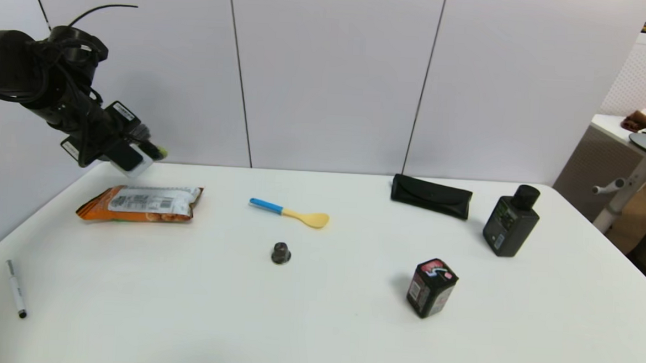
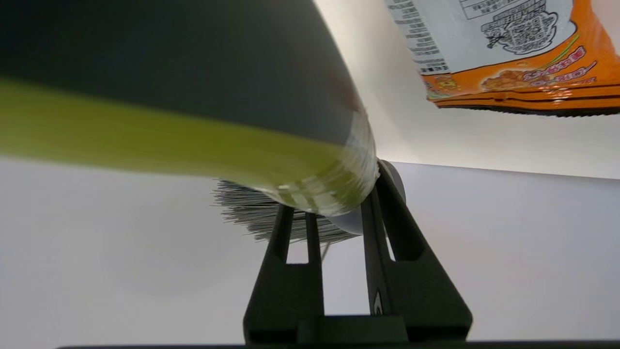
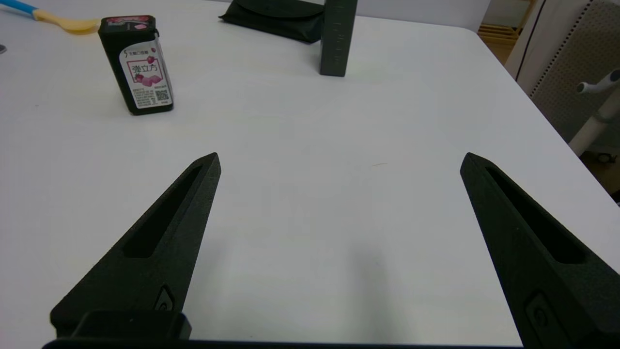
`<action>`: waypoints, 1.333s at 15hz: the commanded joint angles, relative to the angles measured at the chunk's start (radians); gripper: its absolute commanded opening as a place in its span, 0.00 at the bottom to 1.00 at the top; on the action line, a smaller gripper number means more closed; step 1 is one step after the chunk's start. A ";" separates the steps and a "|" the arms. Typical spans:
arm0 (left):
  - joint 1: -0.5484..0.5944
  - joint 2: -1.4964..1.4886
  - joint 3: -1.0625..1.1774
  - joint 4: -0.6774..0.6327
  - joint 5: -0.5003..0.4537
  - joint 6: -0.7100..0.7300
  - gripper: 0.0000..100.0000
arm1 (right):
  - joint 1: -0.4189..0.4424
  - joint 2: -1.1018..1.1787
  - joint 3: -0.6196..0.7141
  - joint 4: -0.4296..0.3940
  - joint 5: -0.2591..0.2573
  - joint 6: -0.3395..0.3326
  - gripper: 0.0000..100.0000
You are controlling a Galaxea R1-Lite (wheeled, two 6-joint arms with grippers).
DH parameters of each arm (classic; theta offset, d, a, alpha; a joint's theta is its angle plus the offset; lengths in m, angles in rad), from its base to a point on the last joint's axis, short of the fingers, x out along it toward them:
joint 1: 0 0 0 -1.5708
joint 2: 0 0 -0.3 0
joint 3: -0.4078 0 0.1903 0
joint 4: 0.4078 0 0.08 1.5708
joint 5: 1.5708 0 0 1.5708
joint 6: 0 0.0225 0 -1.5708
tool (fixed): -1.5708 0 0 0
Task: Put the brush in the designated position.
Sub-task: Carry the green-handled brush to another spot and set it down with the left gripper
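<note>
Pale grey wall panels close off the back of a white counter, and off to the right another desk stands beyond its edge. The left tool hangs in the air above the counter's far left corner, its two black fingers pinched tight on the hand brush with the lime-green and grey handle and dark grey bristles. In the head view the grey bristles and a green tip of the brush show past the tool. The orange and silver foil snack bag lies flat just below and in front of it.

The right tool is parked low over the counter's near right part, spread wide and empty.

As I judge it, the grip is the main worry. The fingers seem to catch the brush near one end, so most of its length hangs out to one side; a quick swing could let it pivot or slide out and fall. Nothing here marks the designated position, so the drop point is uncertain. If it is lowered straight down, the brush could land on the snack bag and tilt. A path toward the middle passes the blue-handled yellow spoon and the small dark capsule, both light enough to be knocked aside by trailing bristles.
</note>
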 commanded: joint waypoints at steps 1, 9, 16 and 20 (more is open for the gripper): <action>-0.003 0.072 0.001 -0.018 0.005 -0.069 0.00 | 0.000 0.001 0.002 0.001 0.001 -0.001 1.00; -0.030 0.124 0.000 -0.159 0.008 -0.124 0.00 | 0.000 0.001 0.002 0.000 0.001 -0.001 1.00; -0.032 0.150 0.000 -0.188 0.011 -0.188 0.00 | 0.000 0.001 0.002 0.000 0.001 -0.001 1.00; -0.040 0.169 0.001 -0.179 0.010 -0.185 0.00 | 0.000 0.001 0.002 0.000 0.001 -0.001 1.00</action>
